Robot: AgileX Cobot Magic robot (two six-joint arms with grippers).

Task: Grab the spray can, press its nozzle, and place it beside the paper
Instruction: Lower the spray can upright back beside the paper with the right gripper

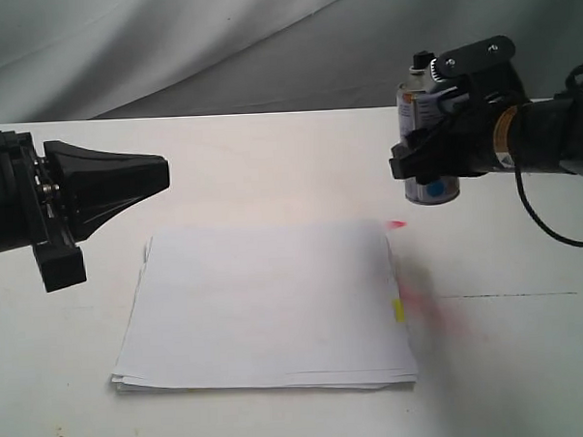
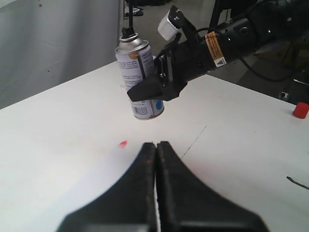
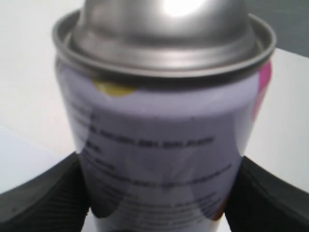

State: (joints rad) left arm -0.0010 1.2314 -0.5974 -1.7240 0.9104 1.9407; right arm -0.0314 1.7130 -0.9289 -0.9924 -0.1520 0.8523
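Paper (image 1: pixel 266 307) sits closest, a flat white stack at 6 o'clock on the tabletop (image 1: pixel 269 152), with a yellow tab (image 1: pixel 399 310) on its 3 o'clock edge. Can (image 1: pixel 433 189) is at 2 o'clock from the paper, roughly upright and clamped around its midsection by the right gripper (image 1: pixel 415 162). Its base looks clear of the tabletop. The blue dot near the base is visible. Nozzle (image 1: pixel 421 60) is black, on top, with nothing touching it. Right wrist view: can (image 3: pixel 164 135) fills the frame, with a black finger on each side of the label. Left gripper (image 1: pixel 162 176) is at 10 o'clock from the paper, fingers pressed together and holding nothing; it's well apart from the can (image 2: pixel 137 67). Small red mark (image 1: pixel 396 224) on the tabletop, just off the paper's 1 o'clock corner. Pink smear (image 1: pixel 431 309) beside the tab.
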